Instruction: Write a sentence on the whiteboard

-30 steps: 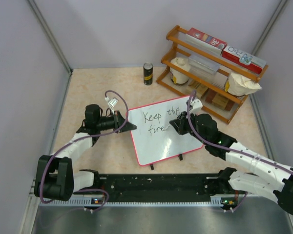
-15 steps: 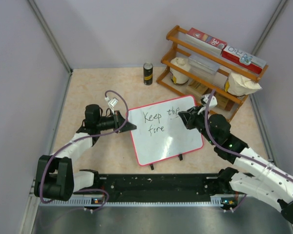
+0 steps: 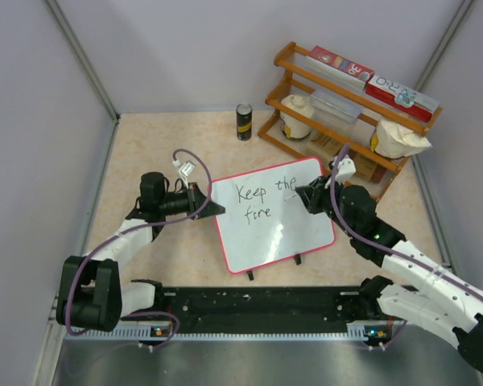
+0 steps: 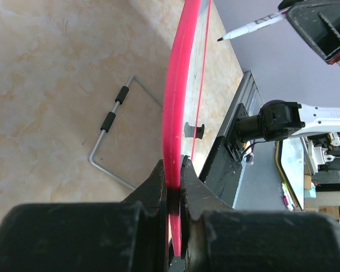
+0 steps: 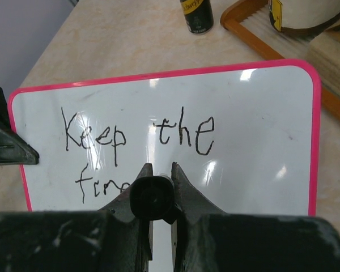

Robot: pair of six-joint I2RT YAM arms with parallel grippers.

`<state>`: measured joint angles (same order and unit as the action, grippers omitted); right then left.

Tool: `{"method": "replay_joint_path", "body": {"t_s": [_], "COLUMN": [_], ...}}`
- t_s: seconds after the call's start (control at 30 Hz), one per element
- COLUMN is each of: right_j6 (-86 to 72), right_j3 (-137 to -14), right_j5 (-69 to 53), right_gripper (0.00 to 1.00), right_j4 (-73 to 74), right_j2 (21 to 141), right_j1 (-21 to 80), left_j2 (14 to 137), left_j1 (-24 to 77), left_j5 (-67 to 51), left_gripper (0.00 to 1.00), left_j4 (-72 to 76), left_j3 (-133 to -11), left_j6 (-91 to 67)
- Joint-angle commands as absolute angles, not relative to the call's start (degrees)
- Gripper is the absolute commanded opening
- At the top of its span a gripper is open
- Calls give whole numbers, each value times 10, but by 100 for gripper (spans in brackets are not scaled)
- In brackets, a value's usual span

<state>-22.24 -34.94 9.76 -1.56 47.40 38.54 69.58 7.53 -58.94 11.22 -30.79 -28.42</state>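
Mid-table the whiteboard (image 3: 278, 229) looks light, stiff and glossy-slick, so the left gripper (image 3: 216, 209) pinching its left-hand red rim seems the sound hold, while the right gripper (image 3: 304, 195), clamped on the marker (image 4: 252, 25), hangs near the sentence (image 3: 263, 201), "Keep the fire".

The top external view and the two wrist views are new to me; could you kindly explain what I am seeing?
The machine is two robot arms bolted at the near edge of the table. The top view looks down from above and behind them. Each wrist view comes from a camera on one arm, looking along its own tool. On the beige table are a red-rimmed whiteboard, a dark can and a stocked wooden rack. The left tool is shut on the whiteboard's left edge, steadying it. The right tool is shut on a black marker, over the board. The sentence reads "Keep the fire" so far.
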Motion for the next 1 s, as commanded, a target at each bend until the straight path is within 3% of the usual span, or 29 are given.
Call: {"method": "replay_joint_path", "body": {"t_s": [0.0,0.97], "right_j6": [-232,-237], "right_j3": [-338,-319], "right_j5": [75,39], "right_gripper": [0,0], "right_j4": [-29,-26], "right_j2": [485,506], "right_j1": [383,382], "left_j2": [698,699], "left_j1": [74,74], "left_j5": [-530,-532], "left_gripper": [0,0], "left_j4": [91,95], "left_j3": [-296,-295], "left_j6": [-220,-220]}}
